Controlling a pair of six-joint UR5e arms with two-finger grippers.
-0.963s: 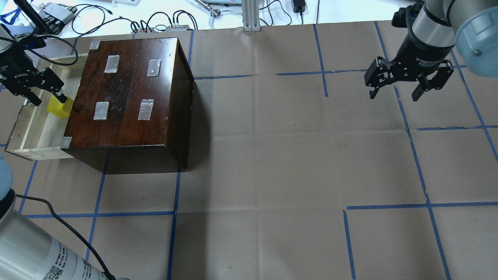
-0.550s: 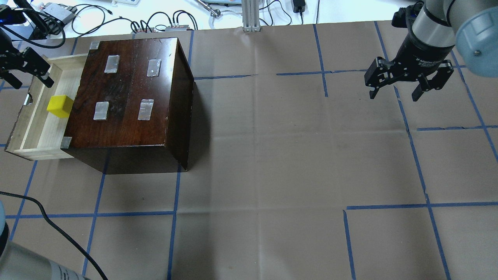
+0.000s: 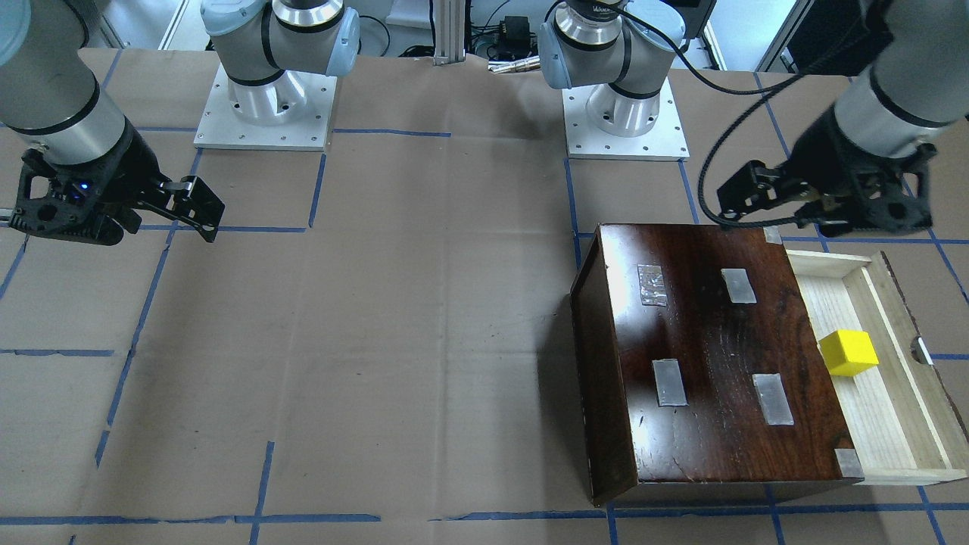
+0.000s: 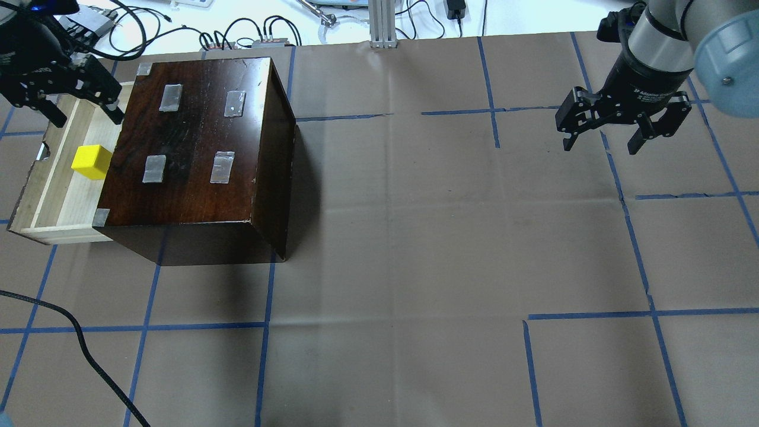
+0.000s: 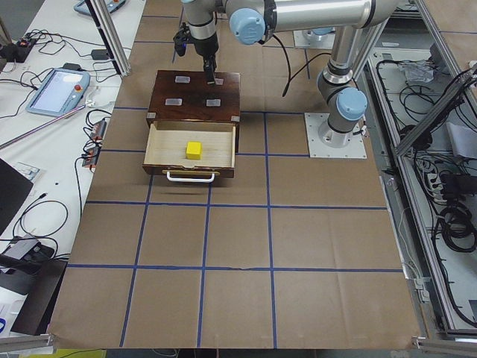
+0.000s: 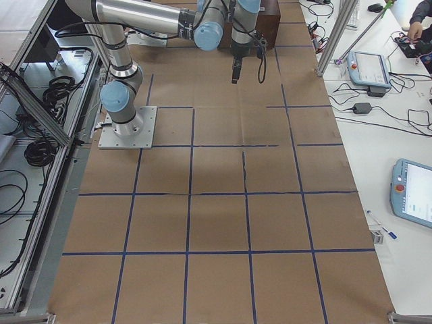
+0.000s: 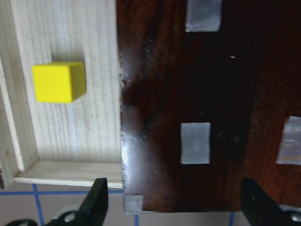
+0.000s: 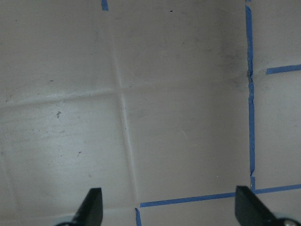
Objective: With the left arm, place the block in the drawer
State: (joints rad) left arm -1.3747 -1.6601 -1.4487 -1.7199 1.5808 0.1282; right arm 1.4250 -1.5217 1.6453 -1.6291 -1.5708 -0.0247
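Note:
The yellow block (image 4: 91, 162) lies on the floor of the open pale wood drawer (image 4: 56, 198), free of any gripper. It also shows in the front view (image 3: 849, 353) and in the left wrist view (image 7: 59, 82). The drawer sticks out of the dark box (image 4: 195, 136). My left gripper (image 4: 88, 117) is open and empty. It hovers above the drawer's far end and the box's edge, past the block. In the left wrist view (image 7: 174, 202) its fingers straddle the box's corner. My right gripper (image 4: 600, 144) is open and empty, far off over bare paper.
Brown paper with blue tape lines covers the table (image 4: 415, 237). Cables and small devices (image 4: 249, 35) and an aluminium post (image 4: 382, 24) lie along the far edge. A loose black cable (image 4: 77, 338) trails at the near left. Two arm bases (image 3: 265, 106) stand at the robot's side.
My left gripper has let go of the block, risen and moved toward the drawer's far end. The block stays in the drawer. The right arm has not moved.

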